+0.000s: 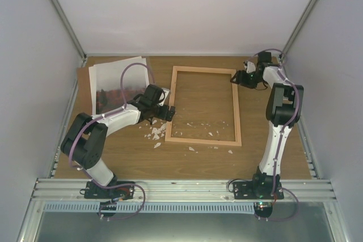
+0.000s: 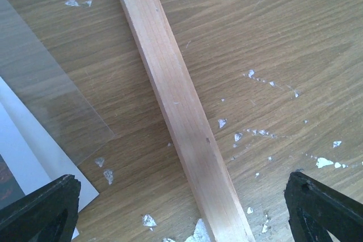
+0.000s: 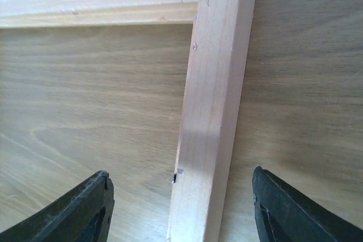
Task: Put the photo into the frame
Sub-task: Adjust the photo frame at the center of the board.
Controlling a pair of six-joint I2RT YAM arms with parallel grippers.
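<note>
The frame (image 1: 237, 111), a rectangle of thin light wood rails, lies flat in the middle of the table. The photo (image 1: 116, 80), white-bordered with a reddish picture, lies to its left. My left gripper (image 1: 165, 111) hovers over the frame's left rail (image 2: 170, 83), open wide with a finger on either side and neither touching it. A clear pane (image 2: 51, 100) lies left of that rail, over the photo's corner (image 2: 28, 157). My right gripper (image 1: 238, 77) is at the frame's far right corner (image 3: 227, 4), open astride the rail (image 3: 210, 140) with gaps on both sides.
A brown backing board (image 1: 84, 86) shows under the photo at the far left. Small white scraps (image 1: 156, 134) are scattered by the frame's near left corner and inside it (image 1: 198, 124). Grey walls close in the table on three sides.
</note>
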